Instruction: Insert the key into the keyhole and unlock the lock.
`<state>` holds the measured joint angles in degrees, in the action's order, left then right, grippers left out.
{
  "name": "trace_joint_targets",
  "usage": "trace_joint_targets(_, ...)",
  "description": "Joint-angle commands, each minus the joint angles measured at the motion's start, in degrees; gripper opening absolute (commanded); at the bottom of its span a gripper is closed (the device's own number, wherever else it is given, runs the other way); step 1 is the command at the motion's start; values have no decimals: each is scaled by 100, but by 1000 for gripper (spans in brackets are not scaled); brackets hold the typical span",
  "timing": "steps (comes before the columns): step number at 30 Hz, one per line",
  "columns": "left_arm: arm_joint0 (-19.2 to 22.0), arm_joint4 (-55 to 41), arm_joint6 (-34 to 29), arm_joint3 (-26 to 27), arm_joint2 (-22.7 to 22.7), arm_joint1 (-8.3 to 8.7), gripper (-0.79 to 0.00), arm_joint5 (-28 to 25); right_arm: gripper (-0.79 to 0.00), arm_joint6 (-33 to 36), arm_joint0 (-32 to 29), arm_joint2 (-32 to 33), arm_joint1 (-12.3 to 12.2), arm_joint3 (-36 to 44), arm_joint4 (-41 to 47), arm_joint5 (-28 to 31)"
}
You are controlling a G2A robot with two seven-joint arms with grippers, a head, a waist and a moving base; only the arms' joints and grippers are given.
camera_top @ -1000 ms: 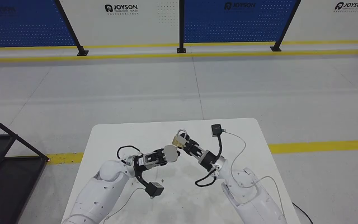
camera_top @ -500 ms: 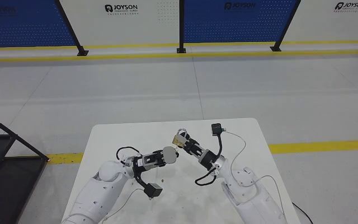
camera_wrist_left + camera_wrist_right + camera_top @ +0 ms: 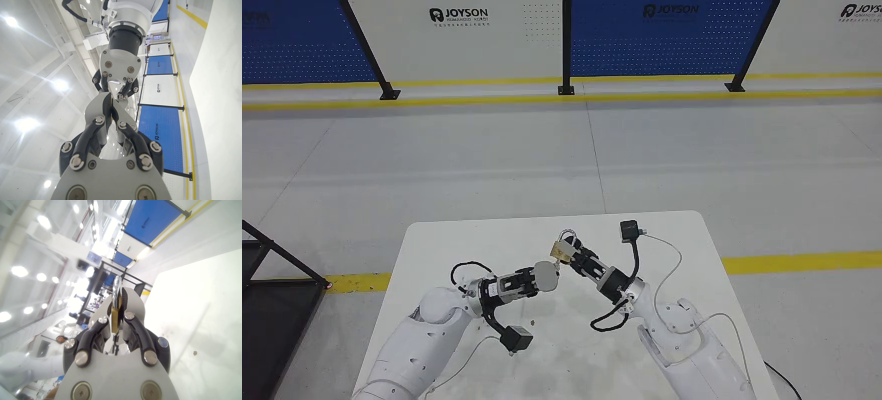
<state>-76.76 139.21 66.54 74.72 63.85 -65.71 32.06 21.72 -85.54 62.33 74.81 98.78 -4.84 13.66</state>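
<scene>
My right gripper (image 3: pixel 571 252) hangs over the middle of the white table (image 3: pixel 442 250), shut on a brass padlock (image 3: pixel 564 244). In the right wrist view the padlock (image 3: pixel 115 317) sits upright between the fingers, its steel shackle (image 3: pixel 116 285) sticking out past the fingertips. My left gripper (image 3: pixel 549 272) meets it from the opposite side, almost tip to tip. The left gripper (image 3: pixel 110 97) is shut on a thin key (image 3: pixel 112 118), seen edge-on as a brass sliver. Its tips are close to the right gripper (image 3: pixel 116 90). The keyhole is hidden.
Both arms are raised above the table. A black camera block on a cable (image 3: pixel 630 232) rides beside the right arm, another (image 3: pixel 519 340) under the left arm. A black rack (image 3: pixel 272 270) stands left of the table.
The right gripper has kept the padlock in the same place. The left gripper stays close to it, with little shift.
</scene>
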Motion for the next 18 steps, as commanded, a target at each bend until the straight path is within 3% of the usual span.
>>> trace_joint_targets(1,1,-22,-17,12,-10,0,-785,22,-785,-2,-3,-9,-2,-1,-16,-2)
trace_joint_targets(14,-4,-35,-116,60,-68,16,-785,63,-785,-55,-15,-51,-16,18,-68,0)
trace_joint_targets(16,-13,-54,-105,66,-68,21,-619,67,-785,-65,-16,-54,-18,19,-56,4)
trace_joint_targets(18,-27,-67,-86,61,-60,29,-560,80,-785,-111,-21,-49,-19,24,-57,20)
